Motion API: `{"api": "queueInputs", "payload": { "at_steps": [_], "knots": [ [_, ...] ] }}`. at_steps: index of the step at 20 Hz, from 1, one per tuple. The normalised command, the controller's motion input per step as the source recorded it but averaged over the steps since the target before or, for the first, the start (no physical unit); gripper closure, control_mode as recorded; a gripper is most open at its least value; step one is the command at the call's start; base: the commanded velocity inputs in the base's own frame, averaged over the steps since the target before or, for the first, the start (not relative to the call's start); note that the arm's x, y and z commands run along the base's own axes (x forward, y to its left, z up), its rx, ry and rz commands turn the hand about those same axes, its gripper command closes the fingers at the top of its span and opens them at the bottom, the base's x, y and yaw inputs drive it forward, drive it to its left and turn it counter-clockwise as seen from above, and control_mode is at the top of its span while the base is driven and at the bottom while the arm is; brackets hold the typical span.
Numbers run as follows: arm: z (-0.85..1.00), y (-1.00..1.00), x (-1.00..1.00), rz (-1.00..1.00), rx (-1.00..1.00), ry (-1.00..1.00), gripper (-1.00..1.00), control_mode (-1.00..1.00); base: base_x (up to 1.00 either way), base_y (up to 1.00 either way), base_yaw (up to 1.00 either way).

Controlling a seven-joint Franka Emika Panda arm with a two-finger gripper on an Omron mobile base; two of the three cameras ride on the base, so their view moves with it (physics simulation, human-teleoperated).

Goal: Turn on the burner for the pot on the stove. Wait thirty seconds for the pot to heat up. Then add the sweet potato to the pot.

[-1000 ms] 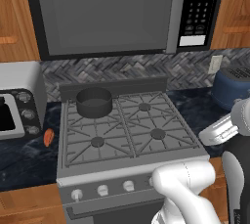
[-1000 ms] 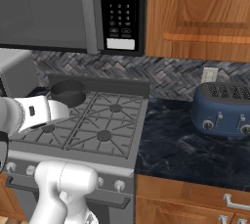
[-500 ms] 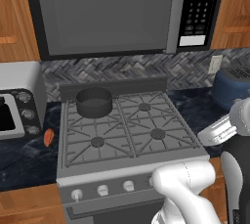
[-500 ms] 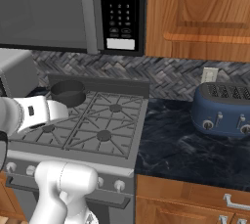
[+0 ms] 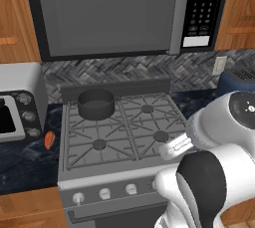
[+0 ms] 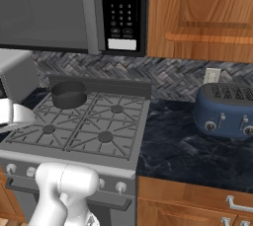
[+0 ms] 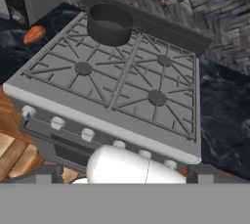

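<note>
The pot [image 5: 96,104] is resting on the back left burner [image 7: 110,37] of the stove [image 5: 119,137], seen from the left base view. The sweet potato [image 5: 49,140] is being left lying on the dark surface [image 5: 25,162] just beside the stove's left edge, in front of the toaster oven [image 5: 20,102]. The tool [image 7: 124,176] is being held wide open and empty, above the row of white knobs [image 7: 88,134].
</note>
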Motion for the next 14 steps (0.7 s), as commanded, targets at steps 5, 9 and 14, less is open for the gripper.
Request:
{"api": "queueInputs", "payload": {
  "at_steps": [5,9,14],
  "knots": [
    [-0.18,0.96,0.0,-0.01,0.06,0.08,-1.0,-1.0,0.0,0.0,0.0],
    [-0.21,0.86,0.03,0.0,0.08,0.09,-1.0,-1.0,0.0,0.0,0.0],
    [-0.11,0.6,0.0,0.0,0.11,0.02,-1.0,-1.0,0.0,0.0,0.0]
  ]
}}
